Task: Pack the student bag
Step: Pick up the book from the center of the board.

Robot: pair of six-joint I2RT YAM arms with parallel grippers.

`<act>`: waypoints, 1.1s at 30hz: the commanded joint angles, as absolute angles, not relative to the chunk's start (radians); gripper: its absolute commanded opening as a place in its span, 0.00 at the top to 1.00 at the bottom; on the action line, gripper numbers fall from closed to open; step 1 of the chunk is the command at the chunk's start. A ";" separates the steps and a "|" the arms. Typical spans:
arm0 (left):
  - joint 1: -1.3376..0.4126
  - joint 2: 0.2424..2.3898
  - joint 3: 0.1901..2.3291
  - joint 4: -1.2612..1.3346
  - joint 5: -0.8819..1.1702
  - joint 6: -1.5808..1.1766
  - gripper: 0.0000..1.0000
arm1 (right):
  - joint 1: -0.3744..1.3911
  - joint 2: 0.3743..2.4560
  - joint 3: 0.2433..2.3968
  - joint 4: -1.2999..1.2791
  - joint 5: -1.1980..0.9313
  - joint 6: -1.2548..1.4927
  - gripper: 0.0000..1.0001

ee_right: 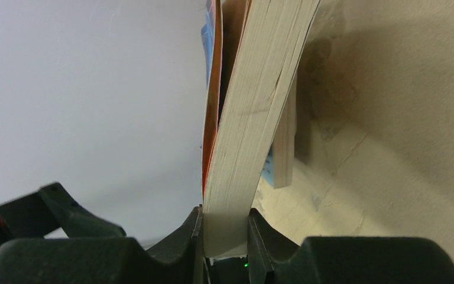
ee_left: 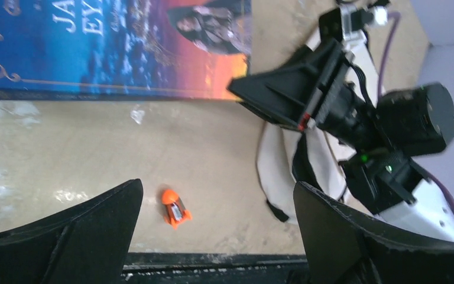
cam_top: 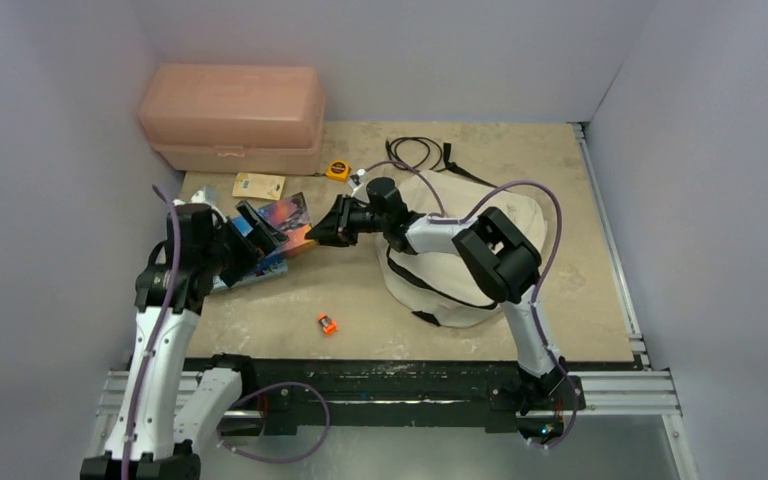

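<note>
The beige student bag (cam_top: 460, 265) lies at the right of the table, partly under my right arm; it also shows in the left wrist view (ee_left: 275, 171). A paperback book (cam_top: 288, 222) with a blue and orange cover lies left of the bag and shows in the left wrist view (ee_left: 112, 47). My right gripper (cam_top: 332, 228) is shut on the book's page edge (ee_right: 254, 106), its jaws (ee_right: 224, 216) pinching the block of pages. My left gripper (cam_top: 260, 235) is open and empty at the book's left side, fingers (ee_left: 83, 231) wide apart.
A pink plastic box (cam_top: 230, 115) stands at the back left. A yellow tape measure (cam_top: 337, 170), a tan card (cam_top: 258, 185) and a black cable (cam_top: 420, 150) lie behind the book. A small orange item (cam_top: 327, 323) lies near the front edge (ee_left: 174, 208). A second book lies under the book.
</note>
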State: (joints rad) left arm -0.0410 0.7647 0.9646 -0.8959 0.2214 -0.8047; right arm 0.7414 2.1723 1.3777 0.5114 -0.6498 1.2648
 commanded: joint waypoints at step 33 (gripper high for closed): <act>0.208 1.274 0.882 -0.605 0.150 -0.658 0.08 | 0.771 2.525 1.718 0.933 -0.717 1.420 0.48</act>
